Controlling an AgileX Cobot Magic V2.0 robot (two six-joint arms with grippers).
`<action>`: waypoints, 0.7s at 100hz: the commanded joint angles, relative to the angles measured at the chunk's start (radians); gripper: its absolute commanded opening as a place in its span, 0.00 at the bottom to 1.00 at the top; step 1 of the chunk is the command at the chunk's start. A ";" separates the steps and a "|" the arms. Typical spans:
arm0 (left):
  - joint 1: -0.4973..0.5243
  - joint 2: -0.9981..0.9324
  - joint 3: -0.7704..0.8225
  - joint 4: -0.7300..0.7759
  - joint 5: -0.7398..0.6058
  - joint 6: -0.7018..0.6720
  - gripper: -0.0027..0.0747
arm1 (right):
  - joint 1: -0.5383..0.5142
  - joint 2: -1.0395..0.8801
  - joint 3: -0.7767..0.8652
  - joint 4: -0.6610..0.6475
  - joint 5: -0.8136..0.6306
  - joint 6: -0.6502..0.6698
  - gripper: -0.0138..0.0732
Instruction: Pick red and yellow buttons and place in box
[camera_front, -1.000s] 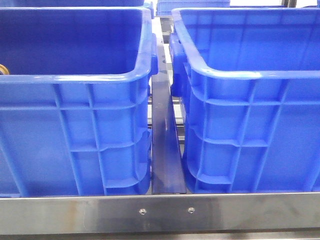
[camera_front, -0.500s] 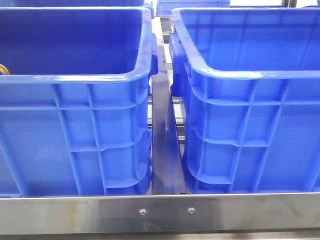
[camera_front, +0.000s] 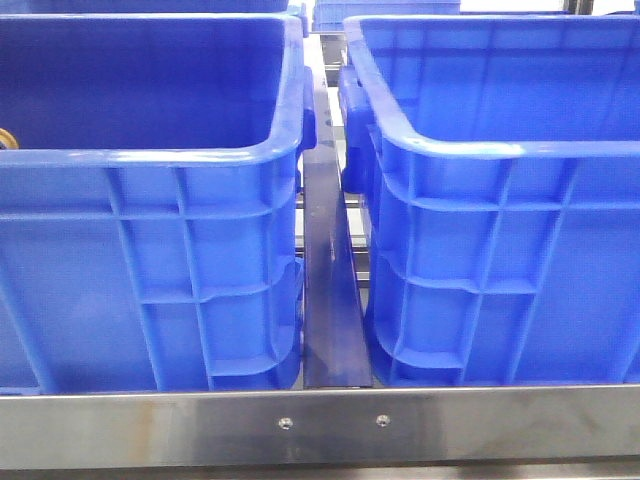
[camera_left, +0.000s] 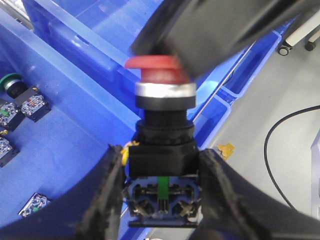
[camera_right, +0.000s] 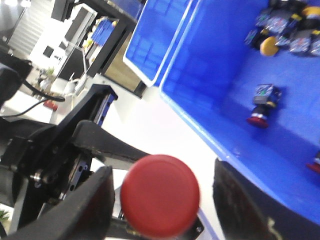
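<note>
Between each wrist's closed fingers, a red button (camera_left: 159, 80) (camera_right: 160, 195); up front, only blue crates (camera_front: 150, 150).

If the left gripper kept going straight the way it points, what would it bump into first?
Probably the right gripper: the left gripper, shut on a red button, points toward it, though depth is unclear.

Steel-edged bench (camera_front: 320, 425) carries two blue crates, L (camera_front: 150, 270) & R (camera_front: 500, 270), dark strip (camera_front: 330, 300) between, prob a divider
</note>
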 joint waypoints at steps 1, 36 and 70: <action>-0.007 -0.017 -0.028 -0.001 -0.067 -0.002 0.01 | 0.023 0.000 -0.050 0.065 0.011 -0.018 0.69; -0.007 -0.017 -0.028 -0.001 -0.066 -0.002 0.07 | 0.034 0.012 -0.057 0.065 0.024 -0.019 0.49; -0.005 -0.017 -0.028 -0.001 -0.066 -0.006 0.61 | 0.034 0.012 -0.057 0.064 0.034 -0.038 0.43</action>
